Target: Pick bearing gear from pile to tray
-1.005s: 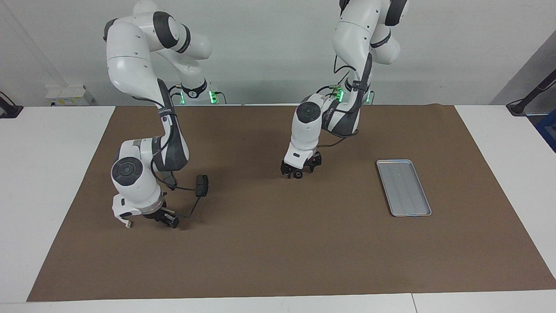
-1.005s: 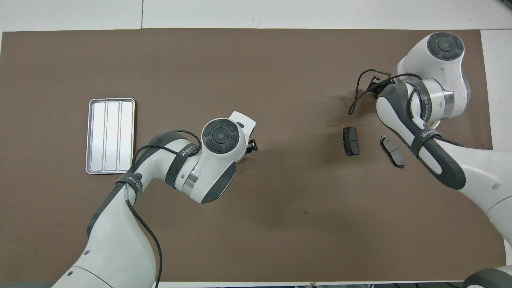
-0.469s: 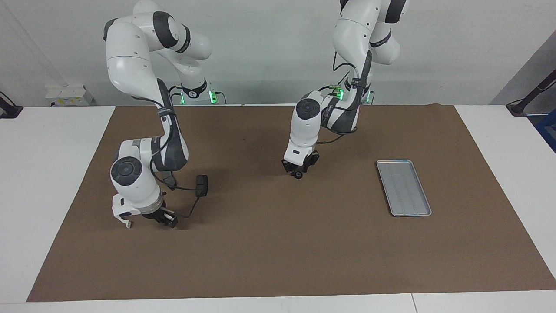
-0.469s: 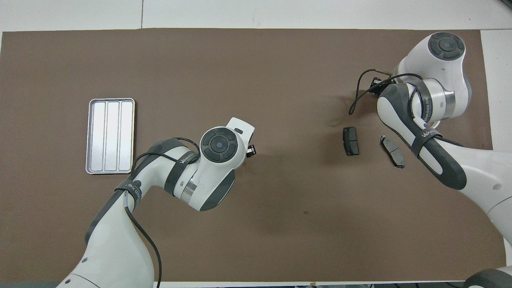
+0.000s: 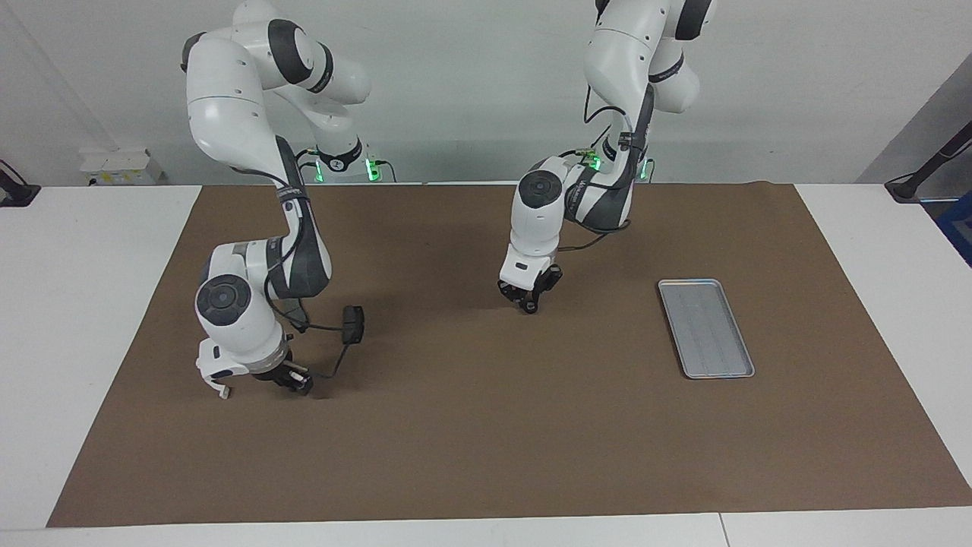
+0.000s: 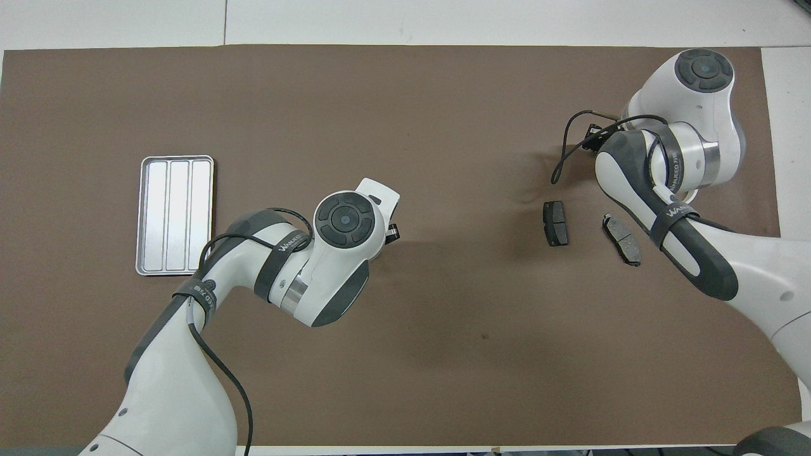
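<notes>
While both arms reach low over the mat:
Right gripper: fingertips a little apart, low over the mat; if it holds something, I cannot tell.
Brake pads: two, flat on the mat, apart from each other, near the right gripper.
Left gripper: over the mat's middle; spread or pinching, I cannot tell.
Tray: well apart from the left gripper, toward the left arm's end.

I note the tray at the left arm's end of the counter; two pads side by side at the right arm's.
</notes>
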